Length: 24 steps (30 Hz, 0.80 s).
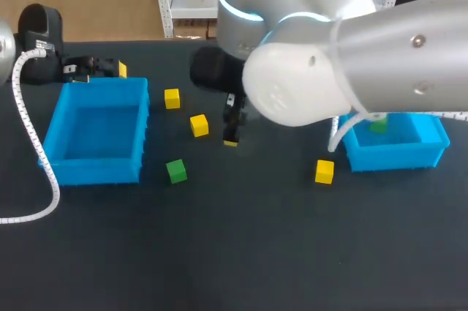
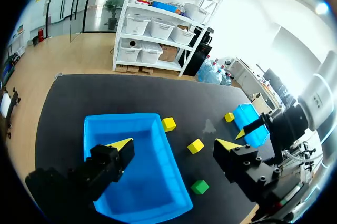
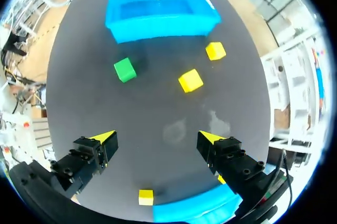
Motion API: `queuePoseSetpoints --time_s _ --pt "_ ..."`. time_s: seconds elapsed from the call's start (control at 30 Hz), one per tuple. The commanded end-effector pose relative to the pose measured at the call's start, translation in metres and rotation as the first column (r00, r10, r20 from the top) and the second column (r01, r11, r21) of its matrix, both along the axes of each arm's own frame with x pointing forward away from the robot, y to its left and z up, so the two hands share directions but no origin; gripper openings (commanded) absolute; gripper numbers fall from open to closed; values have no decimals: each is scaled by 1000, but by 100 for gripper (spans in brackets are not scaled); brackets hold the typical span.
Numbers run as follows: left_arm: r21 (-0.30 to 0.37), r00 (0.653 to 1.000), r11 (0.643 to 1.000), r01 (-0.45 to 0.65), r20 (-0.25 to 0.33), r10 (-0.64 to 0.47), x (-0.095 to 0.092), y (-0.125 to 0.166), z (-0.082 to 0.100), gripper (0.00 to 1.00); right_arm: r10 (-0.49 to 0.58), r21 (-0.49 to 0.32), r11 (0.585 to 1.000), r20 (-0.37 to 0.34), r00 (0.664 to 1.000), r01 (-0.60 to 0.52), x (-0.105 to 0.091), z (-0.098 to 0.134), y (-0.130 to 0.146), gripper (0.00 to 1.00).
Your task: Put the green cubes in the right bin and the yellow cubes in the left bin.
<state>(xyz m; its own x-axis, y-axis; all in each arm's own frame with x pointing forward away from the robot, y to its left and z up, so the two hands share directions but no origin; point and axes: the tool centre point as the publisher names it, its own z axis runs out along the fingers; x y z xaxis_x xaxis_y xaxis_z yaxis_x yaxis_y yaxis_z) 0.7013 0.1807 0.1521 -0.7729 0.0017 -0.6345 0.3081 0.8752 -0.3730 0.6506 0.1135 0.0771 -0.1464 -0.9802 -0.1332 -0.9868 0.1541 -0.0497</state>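
Right claw (image 3: 156, 137) spread, empty, above desk (image 1: 241, 238), yellow cube (image 3: 190, 80) ahead. Left claw (image 2: 176, 143) spread, empty, by left bin (image 1: 95, 168). Green cube (image 1: 176, 170) on desk.

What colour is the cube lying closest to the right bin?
That cube is yellow, clearest in the head view.

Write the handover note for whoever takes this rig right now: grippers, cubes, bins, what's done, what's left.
Left gripper: jaws open, empty, at the far edge of the left blue plastic bin.
Right gripper: jaws open, empty, over the middle of the black table.
Done: one binned green cube, partly hidden by the arm, in the right blue plastic bin. The left bin holds nothing.
Left: loose green cube and four yellow cubes, far, middle and near the right bin, all on the table.
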Motion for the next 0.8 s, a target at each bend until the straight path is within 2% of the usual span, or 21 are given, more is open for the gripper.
queuePoseSetpoints --time_s 0.03,0.43,0.8 --pt "-10 1000 1000 6 7 -6 -1 2 -2 100 33 -13 999 12 999 -33 -3 -2 11 100" --pt "-10 1000 1000 6 7 -6 -1 2 -2 100 134 -23 991 16 991 -134 -18 -15 40 100" --pt "-10 1000 1000 6 7 -6 -1 2 -2 100 205 -55 977 -16 979 -206 -27 -36 60 100"
